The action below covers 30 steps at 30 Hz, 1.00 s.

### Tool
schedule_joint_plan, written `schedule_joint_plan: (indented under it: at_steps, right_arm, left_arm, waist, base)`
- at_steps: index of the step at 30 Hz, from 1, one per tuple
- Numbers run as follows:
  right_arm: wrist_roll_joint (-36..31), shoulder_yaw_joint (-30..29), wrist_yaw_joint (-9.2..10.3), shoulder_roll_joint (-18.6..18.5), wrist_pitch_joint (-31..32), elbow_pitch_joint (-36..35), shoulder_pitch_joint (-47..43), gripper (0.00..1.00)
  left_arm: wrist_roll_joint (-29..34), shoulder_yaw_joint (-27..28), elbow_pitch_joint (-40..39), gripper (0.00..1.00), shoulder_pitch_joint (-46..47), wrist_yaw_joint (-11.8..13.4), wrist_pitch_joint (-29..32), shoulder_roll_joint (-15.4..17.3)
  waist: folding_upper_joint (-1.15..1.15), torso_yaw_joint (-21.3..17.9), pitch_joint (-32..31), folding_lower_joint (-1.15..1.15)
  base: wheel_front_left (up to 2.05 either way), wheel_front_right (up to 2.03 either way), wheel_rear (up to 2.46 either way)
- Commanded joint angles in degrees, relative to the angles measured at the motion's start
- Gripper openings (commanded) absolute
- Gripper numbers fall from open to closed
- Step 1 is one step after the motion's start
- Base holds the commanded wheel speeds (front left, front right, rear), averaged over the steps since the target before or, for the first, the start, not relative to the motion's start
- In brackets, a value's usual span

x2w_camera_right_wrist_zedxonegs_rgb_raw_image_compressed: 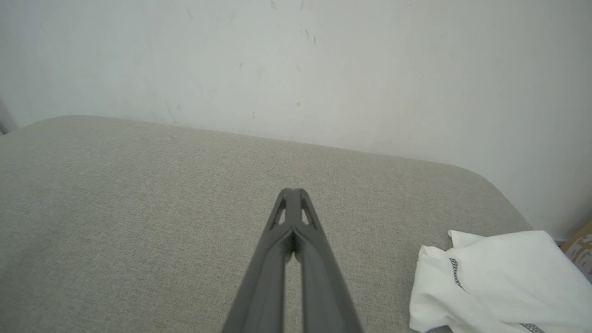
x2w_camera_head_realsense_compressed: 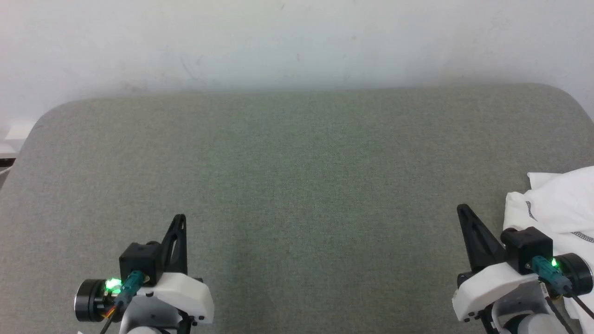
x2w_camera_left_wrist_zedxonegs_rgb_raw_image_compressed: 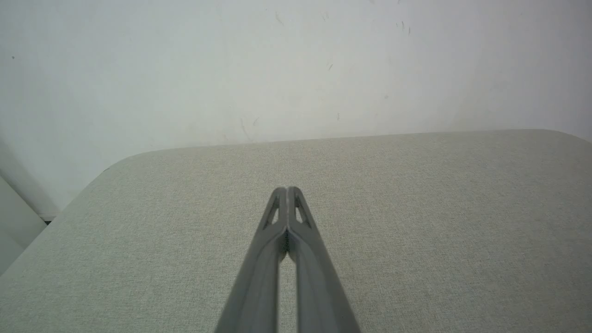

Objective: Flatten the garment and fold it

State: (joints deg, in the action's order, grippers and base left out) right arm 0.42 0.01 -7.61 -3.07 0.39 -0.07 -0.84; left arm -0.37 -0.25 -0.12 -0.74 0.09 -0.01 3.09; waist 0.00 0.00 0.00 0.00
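The garment (x2w_camera_head_realsense_compressed: pixel 564 204) is a white shirt bunched up at the right edge of the grey padded table (x2w_camera_head_realsense_compressed: pixel 297 185), with dark zigzag stitching showing on its folds. In the right wrist view the garment (x2w_camera_right_wrist_zedxonegs_rgb_raw_image_compressed: pixel 499 282) lies to the lower right of my fingers. My right gripper (x2w_camera_head_realsense_compressed: pixel 464 211) is shut and empty, just left of the cloth and apart from it; its tips (x2w_camera_right_wrist_zedxonegs_rgb_raw_image_compressed: pixel 292 190) meet over bare table. My left gripper (x2w_camera_head_realsense_compressed: pixel 180 218) is shut and empty at the lower left, far from the garment, its tips (x2w_camera_left_wrist_zedxonegs_rgb_raw_image_compressed: pixel 286 189) pressed together.
A white wall (x2w_camera_head_realsense_compressed: pixel 297 41) rises right behind the table's far edge. The table's far corners are rounded. A pale object (x2w_camera_head_realsense_compressed: pixel 14 134) sits past the left edge, and something brown (x2w_camera_right_wrist_zedxonegs_rgb_raw_image_compressed: pixel 583 247) shows beyond the right edge.
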Motion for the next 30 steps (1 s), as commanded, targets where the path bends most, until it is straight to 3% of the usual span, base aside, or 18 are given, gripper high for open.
schedule_joint_plan:
  at_steps: [1,30]
  right_arm:
    - [-0.42,-0.01,0.12,0.19,-0.39,0.07,0.84,0.00]
    - [-0.42,-0.01,0.12,0.19,-0.39,0.07,0.84,0.00]
  left_arm:
    - [0.37,0.25,0.12,0.00,0.74,-0.09,0.01,-0.22]
    - [0.37,0.25,0.12,0.00,0.74,-0.09,0.01,-0.22]
  waist:
    - [0.00,0.00,0.00,0.00]
    - [0.00,0.00,0.00,0.00]
  base:
    - [0.00,0.00,0.00]
    - [0.00,0.00,0.00]
